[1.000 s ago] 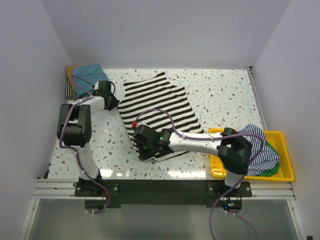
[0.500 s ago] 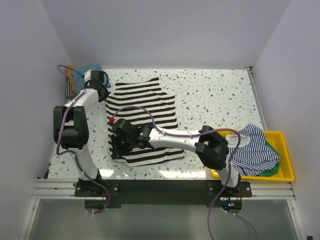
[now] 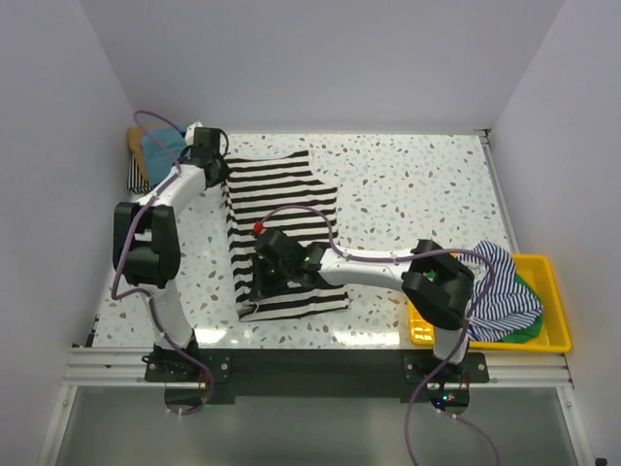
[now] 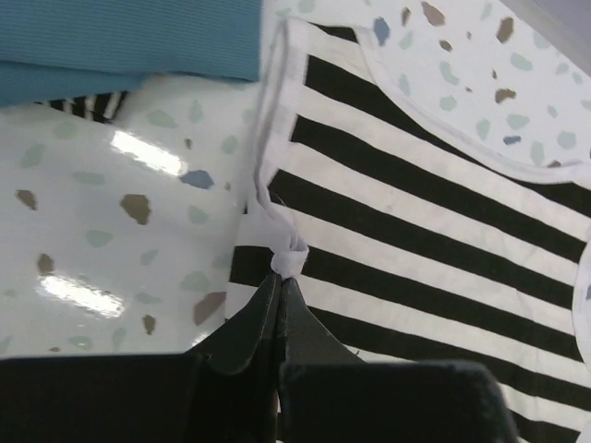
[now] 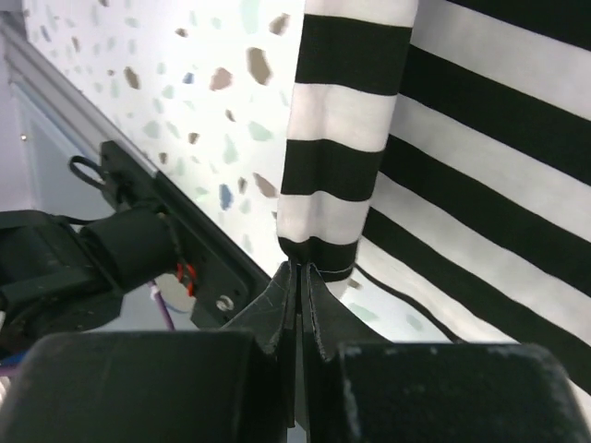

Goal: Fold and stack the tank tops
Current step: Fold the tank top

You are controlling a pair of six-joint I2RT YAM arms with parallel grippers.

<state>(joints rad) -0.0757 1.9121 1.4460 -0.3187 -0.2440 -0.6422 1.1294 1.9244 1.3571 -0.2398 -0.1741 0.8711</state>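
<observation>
Your left claw [image 4: 280, 279] is clamped on the white edging of the striped tank top [image 3: 283, 209] at its far left corner — your right claw [image 5: 297, 269] pinches a fold by its near hem. The top lies spread on the table [image 3: 427, 184]

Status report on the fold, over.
Left gripper shut on striped tank top, far edge. Right gripper shut on its near edge. Yellow tray stands apart.
</observation>
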